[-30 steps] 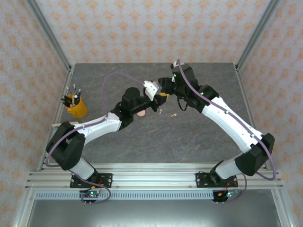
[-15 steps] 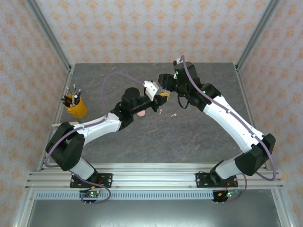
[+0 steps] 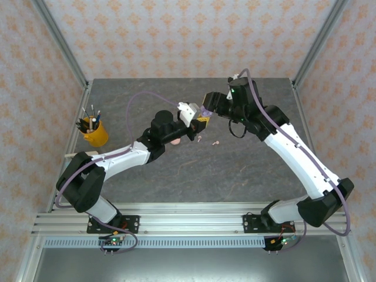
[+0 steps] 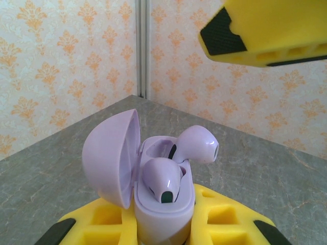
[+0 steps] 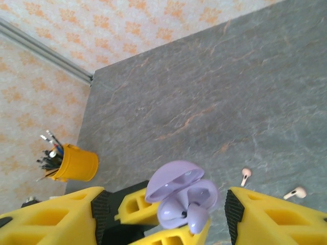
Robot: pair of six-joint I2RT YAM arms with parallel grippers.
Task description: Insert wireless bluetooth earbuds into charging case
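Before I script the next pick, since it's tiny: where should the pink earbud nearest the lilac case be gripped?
Probably from straight above: the pink earbud lies flat on the table. Pinch across its rounded head, the widest part; the thin stem would likely slip.

I am stretching my left arm (image 3: 126, 154) out from its base, elbow folding low at the near left, forearm running diagonally forward and to the right. My left gripper (image 3: 201, 121) is tilting upward and pinching the lilac case (image 4: 161, 206) between its yellow fingers (image 4: 225, 218). I am arching my right arm (image 3: 294, 155) up from its base, elbow bending out at the far right, wrist turning leftward. My right gripper (image 3: 207, 107) is hovering just above the left one, jaws spreading wide apart, gripping nothing, one finger (image 4: 255, 30) hanging overhead in the left wrist view.
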